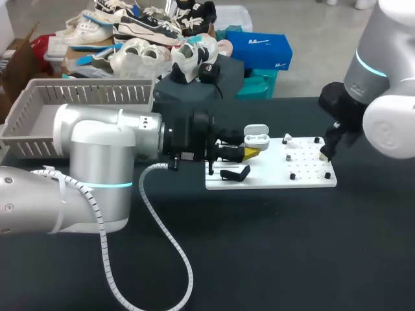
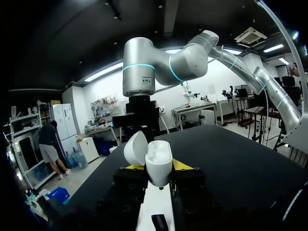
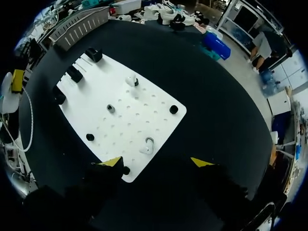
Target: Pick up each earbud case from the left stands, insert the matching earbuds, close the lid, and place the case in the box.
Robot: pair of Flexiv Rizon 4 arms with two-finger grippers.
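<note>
One case (image 1: 256,137), lid open, is clamped in the left gripper (image 1: 251,153) at the board (image 3: 144,113) end; an earbud (image 3: 147,146) lies just ahead of the wide-open right gripper (image 3: 154,162), a second earbud (image 3: 131,81) farther on; loading, lid closing and the box (image 1: 97,95) remain

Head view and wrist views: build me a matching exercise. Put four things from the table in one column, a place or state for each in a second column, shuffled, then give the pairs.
1. white earbud case
2. grey slotted plastic basket
3. white perforated board
4. right end effector

A. open, at the board's right edge
B. lid up, gripped by the left end effector
C. at the table's far left
D. flat on the black table, near its middle

Pairs: 1-B, 2-C, 3-D, 4-A
</note>
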